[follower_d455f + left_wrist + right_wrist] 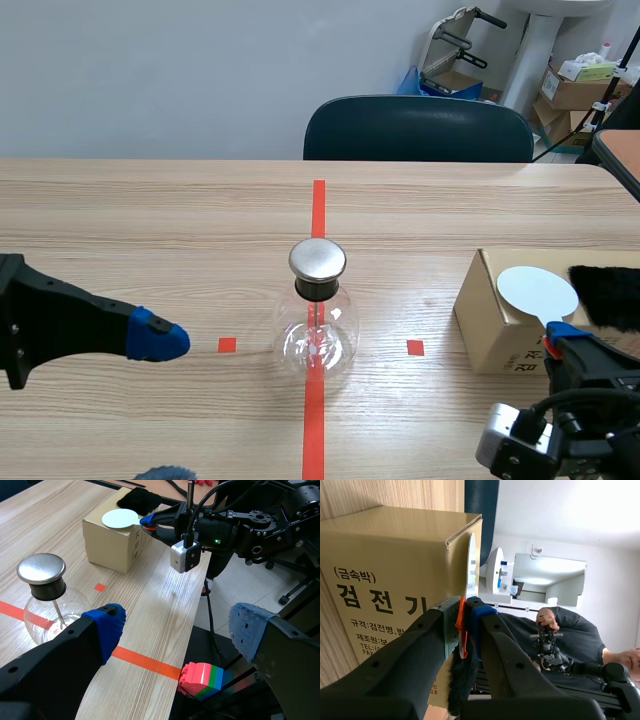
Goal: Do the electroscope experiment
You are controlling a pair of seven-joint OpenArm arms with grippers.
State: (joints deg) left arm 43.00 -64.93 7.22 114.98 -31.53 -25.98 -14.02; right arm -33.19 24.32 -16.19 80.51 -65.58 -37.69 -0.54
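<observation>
Two arms are seen nearest: the left arm's jaws are held wide apart, empty, over the wooden bench (150, 220); the right arm's jaws are clamped on the orange handle (461, 625) of a white round disc (538, 292) laid on a brown cardboard box (490, 335). Beyond, a metal-capped glass flask electroscope (330, 340) is stood on the red tape line (318, 205), and black fur (605, 295) is laid beside the disc.

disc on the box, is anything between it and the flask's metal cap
Nothing visible. The disc sits on the box, the right gripper shut on its handle; only table lies between it and the cap.
</observation>
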